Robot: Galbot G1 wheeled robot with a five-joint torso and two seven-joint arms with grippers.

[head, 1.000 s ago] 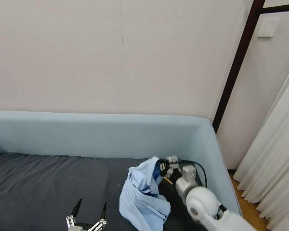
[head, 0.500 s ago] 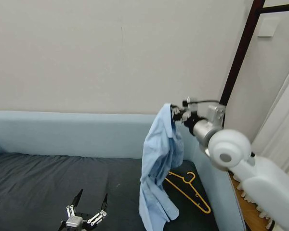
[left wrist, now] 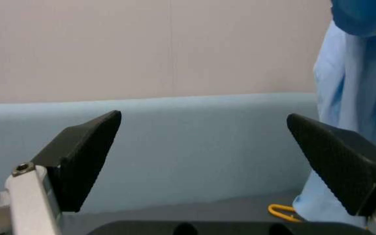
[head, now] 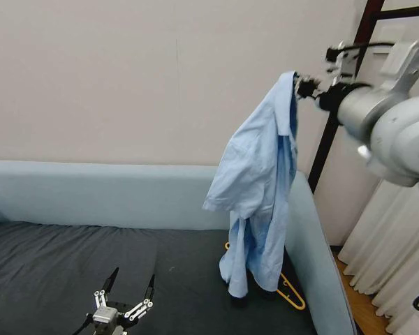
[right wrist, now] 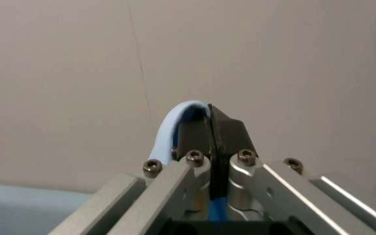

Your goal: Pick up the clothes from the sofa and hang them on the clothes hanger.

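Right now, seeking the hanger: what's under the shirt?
A yellow hanger on the sofa, mostly covered by the shirt the right gripper holds high. Left gripper idles low.

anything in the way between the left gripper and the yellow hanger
Partly: the blue shirt, pinched by the right gripper, hangs over most of the yellow hanger. Otherwise just sofa seat lies before the left gripper.

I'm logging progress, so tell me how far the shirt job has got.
Done: the shirt is picked up from the sofa, its hem hanging low near the seat. In hand: the right hand is shut on its top edge, held high. Left: the yellow hanger lies on the seat, shirt not yet on it; the left hand hovers open, low.
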